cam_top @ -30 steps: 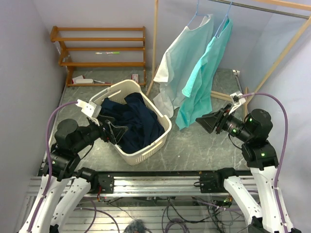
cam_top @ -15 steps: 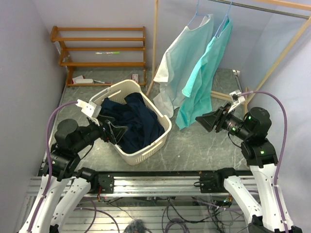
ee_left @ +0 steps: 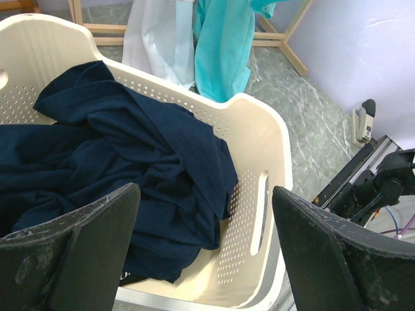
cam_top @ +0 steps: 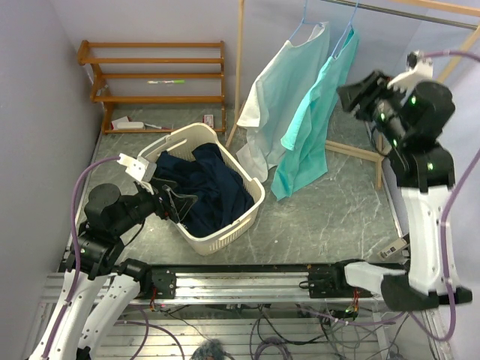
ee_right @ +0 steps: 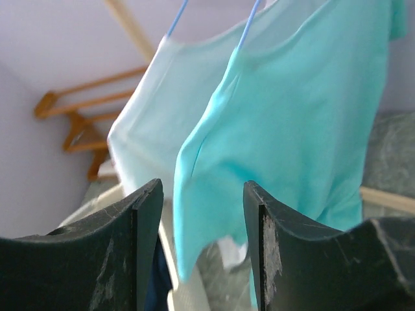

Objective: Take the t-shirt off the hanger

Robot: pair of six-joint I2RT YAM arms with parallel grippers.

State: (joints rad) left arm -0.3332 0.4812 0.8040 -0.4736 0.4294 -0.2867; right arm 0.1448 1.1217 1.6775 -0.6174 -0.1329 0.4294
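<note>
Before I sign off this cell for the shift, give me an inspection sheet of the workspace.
Surface: grey marbled tabletop.
Job's things: turquoise t-shirt and pale t-shirt both on blue hangers on the rail.
Clutter: cream laundry basket holding dark navy clothes.
Hands: left hand open over the basket; right hand open, empty, facing the turquoise shirt.
Cables: purple cable on the left arm.
Surroundings: wooden shelf at the back.

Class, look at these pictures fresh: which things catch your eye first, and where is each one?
Two shirts, a turquoise shirt and a pale shirt, hang on hangers from the rail at upper right. The right gripper is raised beside them, jaws open. A white basket of dark clothes sits centre-left.
</note>
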